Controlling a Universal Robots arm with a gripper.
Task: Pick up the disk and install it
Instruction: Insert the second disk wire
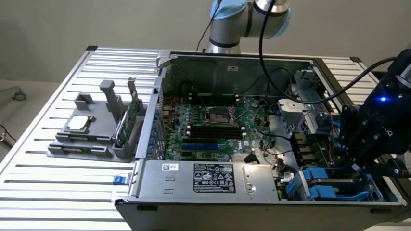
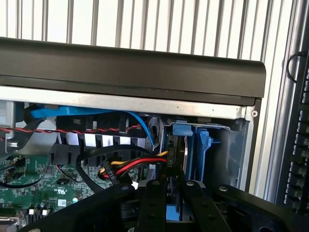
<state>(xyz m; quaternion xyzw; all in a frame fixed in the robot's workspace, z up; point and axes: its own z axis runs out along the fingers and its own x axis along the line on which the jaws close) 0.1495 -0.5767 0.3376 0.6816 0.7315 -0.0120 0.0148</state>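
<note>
End effector (image 2: 175, 205) is pinching the disk (image 2: 176, 153) edge-on; I'm holding it in the blue bay (image 1: 334, 185) at the PC case (image 1: 192, 211) corner, w/ tight room beside cables (image 2: 120, 166).

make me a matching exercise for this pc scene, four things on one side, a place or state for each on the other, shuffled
Things:
1. hand
2. disk
3. chip
4. motherboard

Places or states:
A. on the grey holder outside the case
B. flat on the case floor
C. in the blue bay at the case corner
D. over the blue bay

Pairs: 1-D, 2-C, 3-A, 4-B
</note>
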